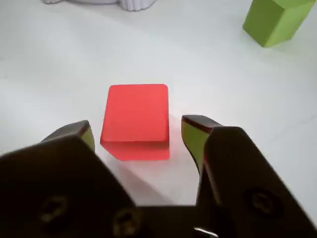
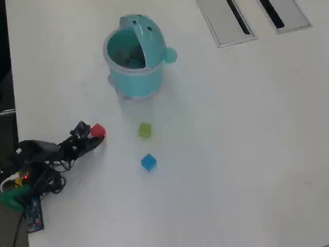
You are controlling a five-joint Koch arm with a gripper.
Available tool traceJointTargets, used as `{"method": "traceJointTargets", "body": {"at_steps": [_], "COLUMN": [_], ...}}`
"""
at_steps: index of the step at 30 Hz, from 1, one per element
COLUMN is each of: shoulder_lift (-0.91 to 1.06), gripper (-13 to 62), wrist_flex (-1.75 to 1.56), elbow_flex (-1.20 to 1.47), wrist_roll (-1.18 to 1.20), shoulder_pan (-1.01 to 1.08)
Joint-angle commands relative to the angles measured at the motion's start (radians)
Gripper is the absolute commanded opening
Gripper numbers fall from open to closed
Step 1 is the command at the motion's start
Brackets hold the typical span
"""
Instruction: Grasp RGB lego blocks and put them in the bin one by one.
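— Wrist view cuts off a good deal for us: only a pale sliver of something at the top edge, too cropped to name, and the green block (image 1: 275, 20) runs out of the top right corner. What do we get from above?

— From the overhead view we see the arm's base at the left edge, a tangle of wires (image 2: 36, 177) half hiding it. Inside the bin (image 2: 134, 77) something darker lies at the bottom, but we cannot make it out.

— And the surface?

— A plain white table (image 2: 231, 154), with two flat grey slotted panels (image 2: 252, 18) at the top right. The teal bin stands upper left, its domed lid tipped back. The green block (image 2: 145, 129) sits below it, the blue block (image 2: 148, 162) just under that, apart from each other.

— Now the gripper (image 1: 138, 136)?

— We see its jaws spread wide, one on each side of the red block (image 1: 136, 121), with white table showing in both gaps, so nothing is touched or held. From overhead the red block (image 2: 97, 130) sits right at the gripper tip (image 2: 90, 135), left of the green one.
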Motion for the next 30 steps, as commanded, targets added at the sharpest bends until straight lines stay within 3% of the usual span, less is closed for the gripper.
{"method": "traceJointTargets", "body": {"at_steps": [1, 8, 12, 20, 24, 30], "shoulder_lift": [-0.031, -0.098, -0.121, -0.098, 0.029, 0.281], "gripper": [31.9, 28.1, 19.5, 19.5, 19.5, 19.5], "wrist_flex": [-0.124, -0.190, -0.250, -0.350, -0.318, 0.032], "elbow_flex": [-0.064, -0.066, -0.058, -0.072, -0.084, -0.190], "wrist_roll": [-0.037, -0.005, 0.061, 0.104, 0.124, 0.153], "shoulder_pan": [0.000, -0.017, -0.025, -0.018, -0.006, -0.021]}}
